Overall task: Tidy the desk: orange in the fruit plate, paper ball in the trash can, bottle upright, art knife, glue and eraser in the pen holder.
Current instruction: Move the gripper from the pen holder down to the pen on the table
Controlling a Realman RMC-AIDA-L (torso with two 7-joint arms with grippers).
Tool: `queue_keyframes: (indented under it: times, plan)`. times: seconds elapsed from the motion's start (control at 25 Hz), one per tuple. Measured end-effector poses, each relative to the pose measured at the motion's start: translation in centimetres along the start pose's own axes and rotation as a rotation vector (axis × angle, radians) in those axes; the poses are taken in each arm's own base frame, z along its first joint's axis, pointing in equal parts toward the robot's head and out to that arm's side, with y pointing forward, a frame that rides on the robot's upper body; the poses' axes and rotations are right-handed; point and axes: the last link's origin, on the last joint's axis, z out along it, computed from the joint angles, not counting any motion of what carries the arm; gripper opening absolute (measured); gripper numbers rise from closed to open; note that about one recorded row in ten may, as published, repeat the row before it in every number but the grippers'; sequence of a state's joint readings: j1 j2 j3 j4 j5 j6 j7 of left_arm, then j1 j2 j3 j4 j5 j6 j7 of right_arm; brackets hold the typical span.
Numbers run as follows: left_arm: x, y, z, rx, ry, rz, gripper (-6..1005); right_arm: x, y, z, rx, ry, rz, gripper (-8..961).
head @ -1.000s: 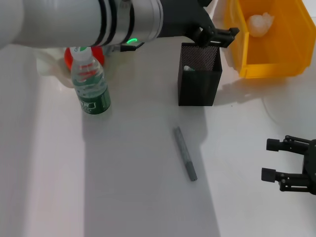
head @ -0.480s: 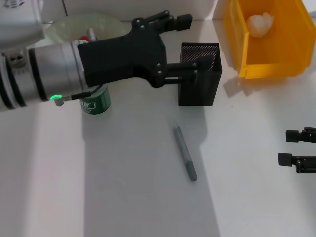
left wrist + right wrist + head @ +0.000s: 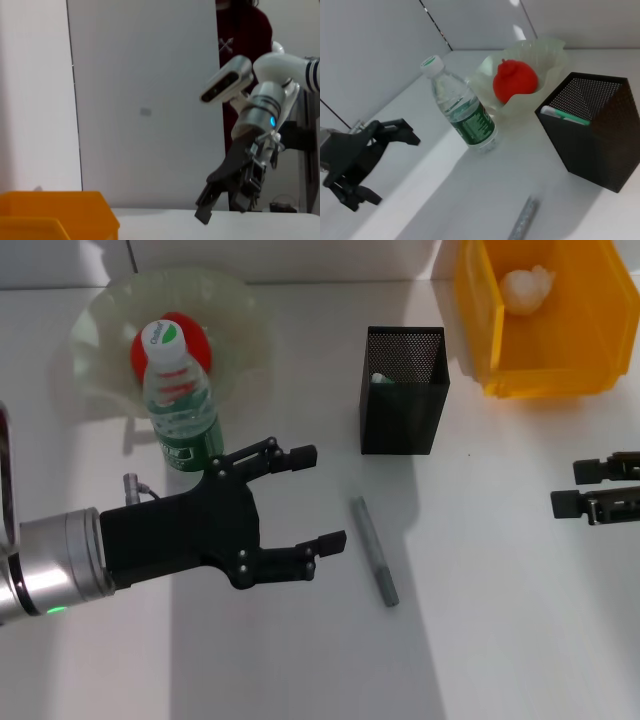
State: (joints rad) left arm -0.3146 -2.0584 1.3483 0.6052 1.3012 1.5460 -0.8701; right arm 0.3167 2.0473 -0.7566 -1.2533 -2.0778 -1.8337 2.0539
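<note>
- Art knife (image 3: 374, 551) = the slim grey stick lying flat on the desk, in front of the pen holder (image 3: 403, 392), well apart from it. Prob. light, stiff, smooth and narrow, so it could roll or twist out of a loose pinch. Take it mid-body, fingers across the short width, not at the tip end.
- It lies at a slant, so you'll likely need to turn the wrist to match.
- Left gripper (image 3: 305, 498) hovers just beside the knife, on the bottle side, jaws spread wide, holding nothing.
- Pen holder is stiff mesh w/ a narrow mouth; something pale/green already sits inside. Drop the knife in end-first.
- Bottle (image 3: 181, 408) stands upright by the fruit plate (image 3: 98, 320); orange (image 3: 182, 338) is in the plate. Watch the arm near the bottle, which looks easy to tip.
- Paper ball (image 3: 527, 285) is in the trash can (image 3: 470, 310).
- Right gripper (image 3: 584, 487) is moving at the desk's right edge, jaws apart, empty.
</note>
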Motion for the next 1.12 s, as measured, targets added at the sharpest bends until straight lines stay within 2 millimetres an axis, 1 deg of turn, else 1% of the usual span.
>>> queue_keyframes:
  times: [0.08,0.16,0.2,0.32,0.36,0.4,0.52,0.56,0.6,0.64,0.68,0.72,0.76,0.8,0.84,0.92,0.96,1.0,1.12]
  plan:
    - [-1.2,0.6,-0.8,0.027,-0.016,-0.021,865,-1.6,0.8,0.7,0.004,0.053,-0.016,833]
    - [-1.2,0.6,-0.8,0.027,-0.016,-0.021,864,-3.1,1.5,2.0,0.022,0.131,-0.023,832]
    - [-1.7,0.9,-1.3,0.053,-0.024,-0.031,864,-3.9,1.7,2.7,0.029,0.167,-0.026,832]
    - [-2.0,1.1,-1.5,0.069,-0.028,-0.041,864,-6.2,2.3,5.0,0.062,0.282,-0.023,832]
    - [-2.0,1.1,-1.5,0.069,-0.028,-0.041,864,-7.3,2.6,6.2,0.086,0.326,-0.024,832]
    - [-2.0,1.1,-1.5,0.069,-0.028,-0.041,864,-7.3,2.6,6.2,0.086,0.326,-0.024,832]
    - [-2.5,1.1,-1.8,0.075,-0.054,-0.049,864,-8.8,3.1,8.1,0.164,0.379,-0.013,831]
    - [-2.8,1.1,-2.1,0.081,-0.074,-0.053,864,-9.7,3.4,9.1,0.21,0.401,-0.005,831]
    - [-2.8,1.1,-2.1,0.081,-0.074,-0.053,864,-9.7,3.4,9.1,0.21,0.401,-0.005,831]
    - [-2.8,1.1,-2.1,0.081,-0.074,-0.053,864,-10.1,3.7,9.6,0.222,0.411,-0.002,831]
    - [-3.4,1.1,-3.1,0.096,-0.107,-0.061,864,-10.5,3.9,9.9,0.232,0.416,0.001,831]
    - [-3.4,1.1,-3.1,0.096,-0.107,-0.061,864,-10.9,4.1,10.3,0.243,0.421,0.005,831]
    - [-3.7,1.2,-3.5,0.107,-0.121,-0.063,863,-11.6,4.4,11.5,0.28,0.428,0.008,831]
    - [-3.7,1.2,-3.5,0.107,-0.121,-0.063,863,-11.6,4.4,11.5,0.28,0.428,0.008,831]
    - [-3.7,1.2,-3.5,0.107,-0.121,-0.063,863,-11.9,4.5,12.0,0.298,0.431,0.008,831]
    - [-4.1,1.4,-3.9,0.121,-0.134,-0.067,863,-12.3,4.6,13.0,0.328,0.446,0.01,831]
    - [-4.1,1.4,-3.9,0.124,-0.133,-0.068,863,-12.5,4.7,14.3,0.335,0.471,0.011,831]
    - [-4.1,1.4,-3.9,0.124,-0.133,-0.068,863,-12.5,4.7,14.3,0.335,0.471,0.011,831]
    - [-4.2,1.3,-3.7,0.128,-0.138,-0.069,863,-12.4,4.9,16.2,0.339,0.504,0.013,831]
